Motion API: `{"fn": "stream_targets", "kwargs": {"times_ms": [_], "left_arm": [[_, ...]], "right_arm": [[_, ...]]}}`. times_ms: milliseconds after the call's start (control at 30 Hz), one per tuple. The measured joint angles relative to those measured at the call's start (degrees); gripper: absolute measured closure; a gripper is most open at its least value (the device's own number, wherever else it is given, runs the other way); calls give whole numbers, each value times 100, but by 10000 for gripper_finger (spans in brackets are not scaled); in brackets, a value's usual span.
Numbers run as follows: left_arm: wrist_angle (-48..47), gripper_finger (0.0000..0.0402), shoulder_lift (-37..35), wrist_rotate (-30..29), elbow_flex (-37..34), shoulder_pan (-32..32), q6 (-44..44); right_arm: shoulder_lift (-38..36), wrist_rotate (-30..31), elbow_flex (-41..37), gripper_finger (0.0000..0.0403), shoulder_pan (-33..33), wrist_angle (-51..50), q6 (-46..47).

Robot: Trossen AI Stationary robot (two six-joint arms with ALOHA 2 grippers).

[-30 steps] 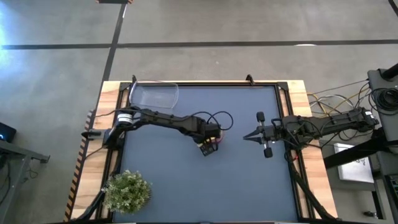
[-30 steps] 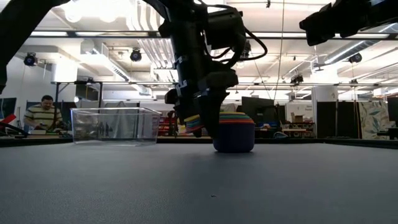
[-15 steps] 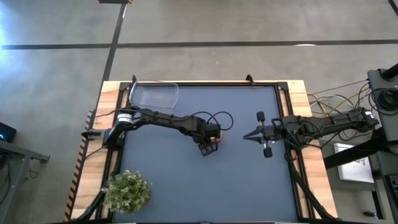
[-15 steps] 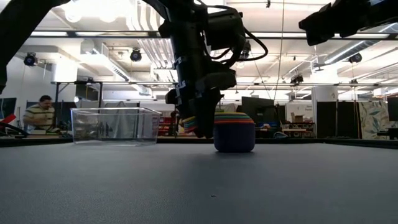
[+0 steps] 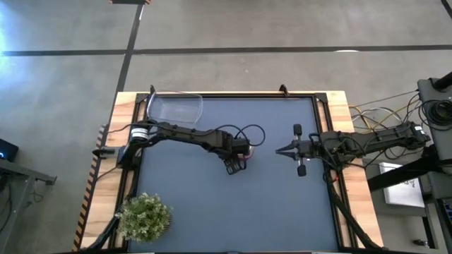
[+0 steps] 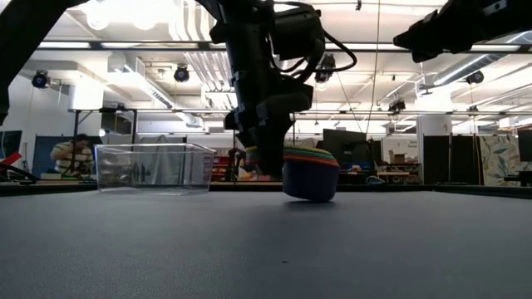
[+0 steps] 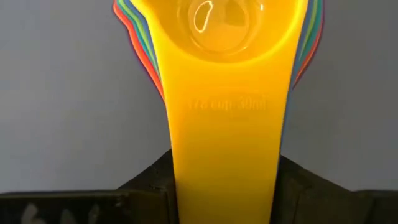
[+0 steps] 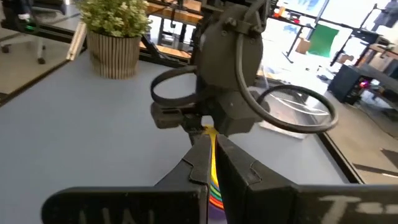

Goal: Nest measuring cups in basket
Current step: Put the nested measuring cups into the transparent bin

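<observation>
The measuring cups (image 6: 310,176) are nested in one stack, the yellow one (image 7: 227,25) on top, near the table's middle. The stack also shows in the high view (image 5: 244,159). My left gripper (image 5: 233,165) stands over the stack's handles and is shut on them; it also shows in the low view (image 6: 264,159). My right gripper (image 5: 277,150) is shut and empty, a little to the right of the stack, pointing at it. The clear basket (image 5: 174,108) rests on its base at the table's far left corner. My left gripper pinches the stacked handles (image 7: 227,155) between its two fingers (image 7: 146,183), which stand at the handles' two long edges. The fingers come from above, pointing down, across the handles. The stack is tilted, handle side up; whether its base touches the table I cannot tell.
A small green bushy plant (image 5: 145,217) stands at the table's near left corner. The low view shows a person (image 6: 73,156) seated behind the basket (image 6: 154,168), beyond the table. Bare table lies along the near side and between stack and basket.
My left gripper has risen a little and drawn slightly toward the table's far left, and has shut on the handles. The stack has tipped from standing flat on the table to tilted, its handle side raised.
</observation>
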Motion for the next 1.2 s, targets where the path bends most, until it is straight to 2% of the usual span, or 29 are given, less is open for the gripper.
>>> {"fn": "stream_targets", "kwargs": {"times_ms": [567, 833, 1200], "left_arm": [[-458, 274, -158, -146, -11, 12, 166], [-348, 275, -208, 60, -142, 78, 243], [-123, 275, -303, 54, -403, 112, 349]], "right_arm": [[-2, 154, 0, 392, 1, -38, -39], [-2, 153, 0, 392, -1, -38, -37], [-2, 151, 0, 392, 1, -57, -20]]}}
